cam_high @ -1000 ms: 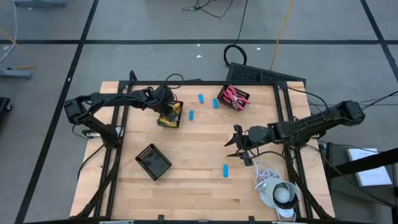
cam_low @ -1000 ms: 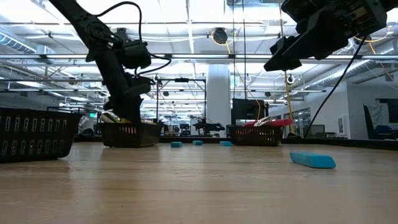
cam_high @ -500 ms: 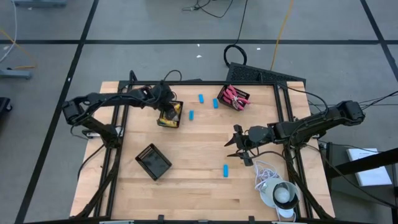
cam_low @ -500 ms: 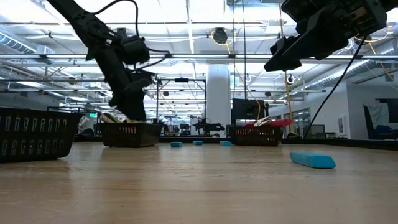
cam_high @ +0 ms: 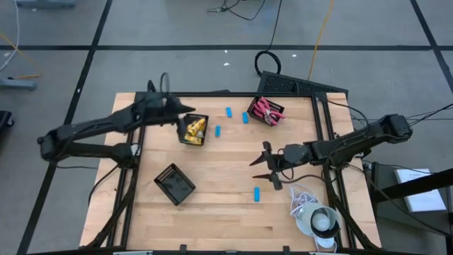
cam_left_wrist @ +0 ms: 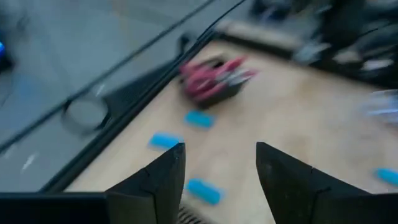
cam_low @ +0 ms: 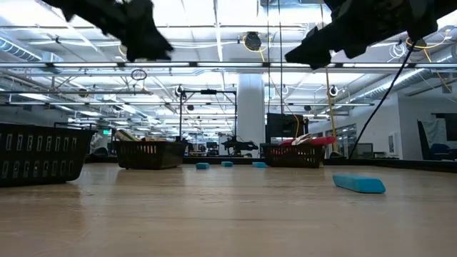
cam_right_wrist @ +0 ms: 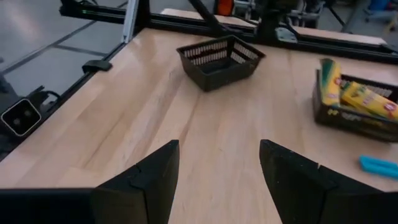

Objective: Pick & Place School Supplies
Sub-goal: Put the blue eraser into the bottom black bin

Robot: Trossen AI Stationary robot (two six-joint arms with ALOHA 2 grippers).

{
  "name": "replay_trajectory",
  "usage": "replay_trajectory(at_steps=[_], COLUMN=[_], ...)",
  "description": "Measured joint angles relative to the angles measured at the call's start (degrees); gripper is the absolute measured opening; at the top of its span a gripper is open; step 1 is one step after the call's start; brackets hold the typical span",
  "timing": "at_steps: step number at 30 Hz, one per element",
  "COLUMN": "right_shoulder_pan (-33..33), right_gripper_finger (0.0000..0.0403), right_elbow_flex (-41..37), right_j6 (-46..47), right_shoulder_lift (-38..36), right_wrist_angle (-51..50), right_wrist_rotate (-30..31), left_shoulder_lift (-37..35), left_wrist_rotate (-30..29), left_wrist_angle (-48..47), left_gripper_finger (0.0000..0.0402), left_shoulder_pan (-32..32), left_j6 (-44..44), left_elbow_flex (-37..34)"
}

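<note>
School supplies half sorted: yellow tubes (cam_high: pixel 194 128) and scissors (cam_high: pixel 265 110) are in trays, four blue pieces (cam_high: pixel 256 193) left; left claw (cam_high: pixel 185 108) and right claw (cam_high: pixel 260 170) open, empty

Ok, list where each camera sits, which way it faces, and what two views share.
High: overhead, straight down; both arms, left hand, right hand.
Low: table height, level across table; arms overhead.
Left wrist: past own fingers toward red scissors basket.
Right wrist: past own fingers toward empty basket.
Shared: scissors basket, high and left wrist.
</note>
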Motion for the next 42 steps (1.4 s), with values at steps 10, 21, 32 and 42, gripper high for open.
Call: replay_trajectory(at_steps=[10,21,32,42], right_shoulder_pan=[-2.44,-17.06,-31.9,-29.77], right_gripper_finger=[0.0212,0.0206,0.0198,0.0198], right_elbow_flex=[7.8,24.98,25.29,30.32], right_j6=[-0.52,-4.71,0.52,4.34], right_shoulder_lift=[13.19,25.93,29.7,37.65], right_wrist_angle=[-2.04,-11.94,-8.9,-15.46], right_wrist_rotate=[-4.35,-4.4,-1.33,10.63], left_shoulder_lift=[-8.7,-9.26,-9.26,-9.23], left_wrist_rotate=[-2.49,-13.5,-12.21,-11.99], left_wrist_angle=[9.43,24.41,29.04,31.01], left_gripper_finger=[0.02,0.02,0.02,0.02], left_shoulder_pan=[-16.8,-22.19,-22.42,-22.58], left_j6=[-1.78,-1.27,-1.45,-0.96], left_elbow_flex=[-11.45,-23.4,-25.71,-25.68])
